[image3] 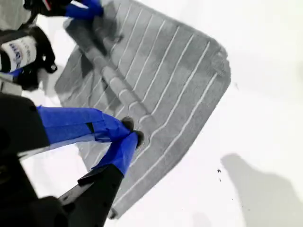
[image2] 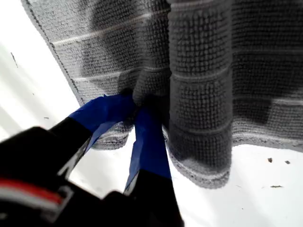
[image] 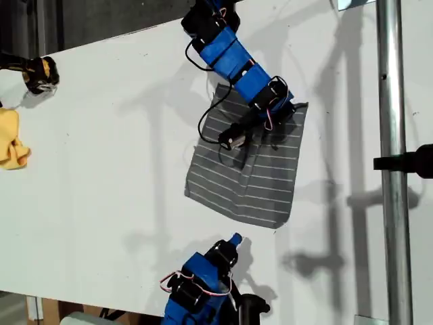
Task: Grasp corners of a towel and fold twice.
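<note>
Two grippers, one soft towel: one clamped on the cloth, one pinched on nothing.

From 6 o'clock in the exterior view, my second gripper hangs at the near edge of the towel, jaws together, with nothing visible between them. The towel lies flat on the table just right of centre in that view. At the towel's 12 o'clock end, my first gripper has its jaws closed on a pucker of cloth, and a raised ridge runs from it down the towel. Expect it to handle light and limp: the thick looped weave should not slip, but it will sag and drag if you lift it at one point. Take hold at a corner, pinching low across the hem, and pair it with a second corner on the same edge.
</note>
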Motion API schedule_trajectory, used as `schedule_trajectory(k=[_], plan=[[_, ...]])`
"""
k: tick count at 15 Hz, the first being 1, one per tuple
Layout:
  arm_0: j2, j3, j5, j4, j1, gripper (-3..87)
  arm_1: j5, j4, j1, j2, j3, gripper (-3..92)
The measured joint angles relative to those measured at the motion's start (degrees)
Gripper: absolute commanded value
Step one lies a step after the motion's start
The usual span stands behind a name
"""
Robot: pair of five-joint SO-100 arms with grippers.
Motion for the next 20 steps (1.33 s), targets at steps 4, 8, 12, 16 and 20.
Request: schedule_trajectory(k=[4,8,12,16,20], plan=[[-6.33,-0.7,1.58,-9.23,3.34,-1.5,-0.09,0.0,0.0,0.0,0.0,0.1],[-15.21,-0.7,1.67,-15.56,5.62,15.9,-0.09,0.0,0.0,0.0,0.0,0.1],[-20.74,-3.43,3.52,-14.24,6.59,23.5,-0.7,0.0,0.18,-0.09,-0.26,0.1],[-29.18,-9.4,6.86,-12.57,6.59,25.6,-0.7,0.0,0.26,-0.09,-0.26,0.1],[-37.0,-11.34,6.86,-10.81,6.59,29.4,-0.7,0.0,0.26,-0.09,-0.26,0.1]])
